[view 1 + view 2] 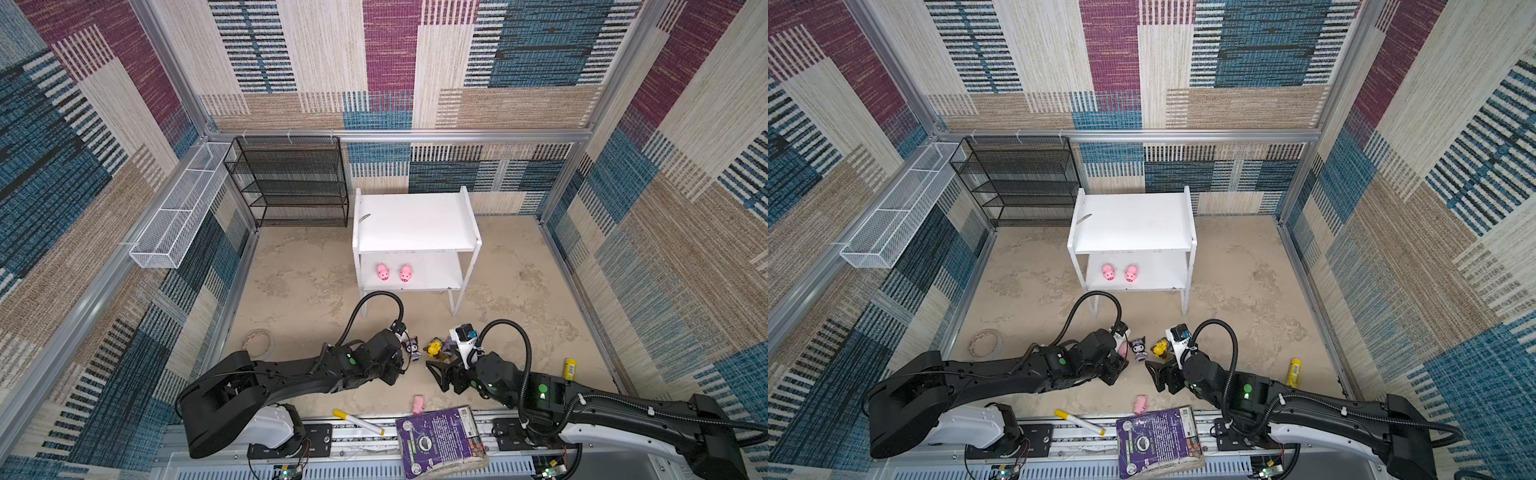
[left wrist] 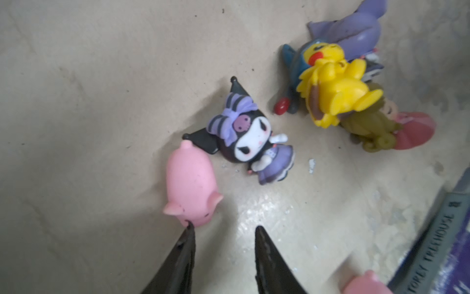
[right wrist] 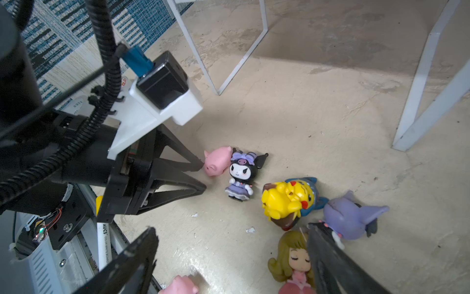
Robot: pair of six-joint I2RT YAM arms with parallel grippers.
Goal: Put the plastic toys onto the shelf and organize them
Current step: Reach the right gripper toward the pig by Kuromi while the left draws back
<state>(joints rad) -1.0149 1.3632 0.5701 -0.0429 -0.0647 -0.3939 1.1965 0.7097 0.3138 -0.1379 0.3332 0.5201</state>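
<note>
- Six plastic toys lie loose on the worktop (image 1: 299, 282) in front of the shelf (image 1: 415, 224). A pink pig (image 2: 190, 185) touches the black-purple eared figurine (image 2: 250, 142). Beyond them is a heap of the yellow blue-hooded one (image 3: 287, 201), the lilac eared one (image 3: 351, 219) and the blonde girl (image 3: 295, 259). Another pig (image 1: 418, 404) lies apart, beside the purple book (image 1: 440, 440).
- The step in hand, as I judge it, is picking up a third pig. The left claw (image 2: 223, 229) is low at the pink pig, jaws apart with nothing between them, one tip touching its snout.
- The next move likely calls for shifting sideways until the pig sits between the jaws, without nudging the eared figurine, and then closing.
- The right claw (image 3: 231, 229) hangs wide apart and empty over the heap, one finger across the girl.
- The shelf's lower board (image 1: 436, 274) holds two pigs (image 1: 382, 272) side by side; its top board bears no toys.
- The black mesh rack (image 1: 286, 183) and the white wire basket (image 1: 174, 220) hold nothing.
</note>
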